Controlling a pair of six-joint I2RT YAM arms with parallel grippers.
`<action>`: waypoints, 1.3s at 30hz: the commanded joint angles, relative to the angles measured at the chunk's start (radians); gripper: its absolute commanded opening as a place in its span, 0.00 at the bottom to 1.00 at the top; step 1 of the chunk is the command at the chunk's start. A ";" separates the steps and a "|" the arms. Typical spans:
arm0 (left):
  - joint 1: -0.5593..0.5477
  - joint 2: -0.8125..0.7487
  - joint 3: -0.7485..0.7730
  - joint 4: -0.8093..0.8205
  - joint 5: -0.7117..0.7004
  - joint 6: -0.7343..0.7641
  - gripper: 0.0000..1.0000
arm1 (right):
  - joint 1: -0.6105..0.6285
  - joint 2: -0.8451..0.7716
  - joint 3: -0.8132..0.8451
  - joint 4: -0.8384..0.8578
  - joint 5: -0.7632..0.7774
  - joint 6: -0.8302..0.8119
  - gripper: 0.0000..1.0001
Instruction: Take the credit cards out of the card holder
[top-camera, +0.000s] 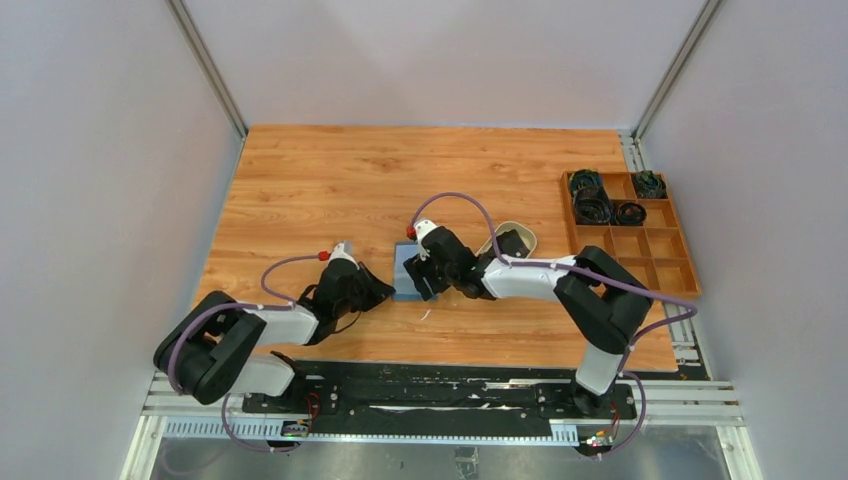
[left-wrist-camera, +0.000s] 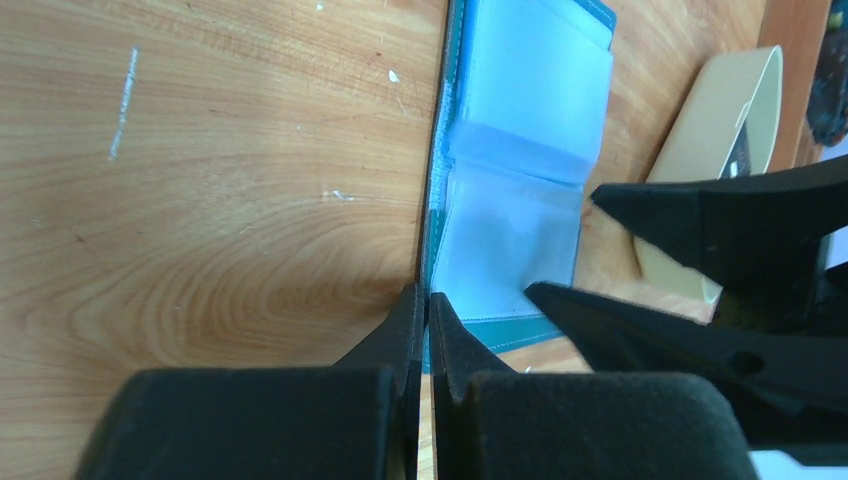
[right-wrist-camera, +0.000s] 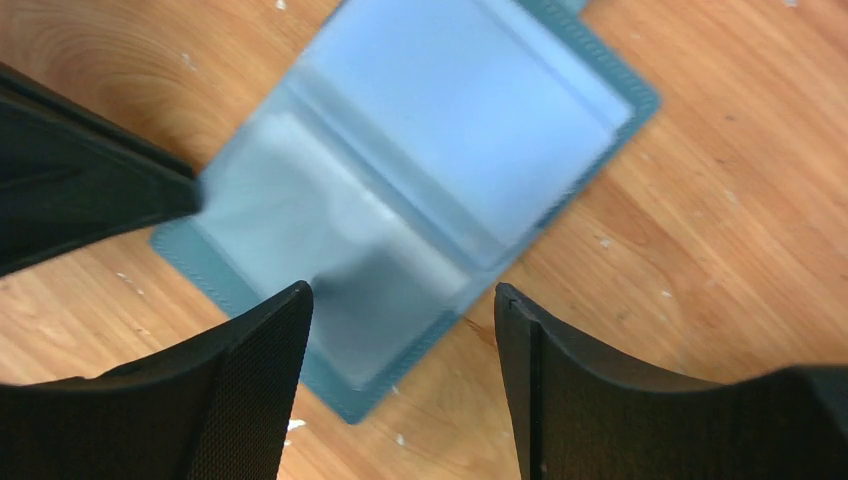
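Card holder (top-camera: 406, 270) lies opened flat at mid-bench (top-camera: 330, 180), its long axis running away from the arm bases and its clear pockets facing up. Pale sheets show in the pockets, though I cannot tell cards from sleeves. The right claw (right-wrist-camera: 402, 295) hangs directly above the near leaf, spread wide and holding nothing, so it looks best placed to draw a card. The left claw (left-wrist-camera: 428, 300) is pressed together at the holder's near left edge. Whether it has caught the cover is unclear. A beige tray (top-camera: 525, 235) sits just right.
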 joint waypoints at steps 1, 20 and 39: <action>0.056 -0.057 -0.019 -0.162 0.167 0.178 0.00 | 0.007 -0.058 -0.034 -0.051 0.118 -0.071 0.71; 0.119 -0.266 0.183 -0.670 0.349 0.554 0.00 | -0.184 0.029 0.009 0.135 -0.309 0.040 0.69; 0.196 -0.238 0.228 -0.726 0.307 0.594 0.00 | -0.199 0.092 -0.044 0.207 -0.409 0.122 0.30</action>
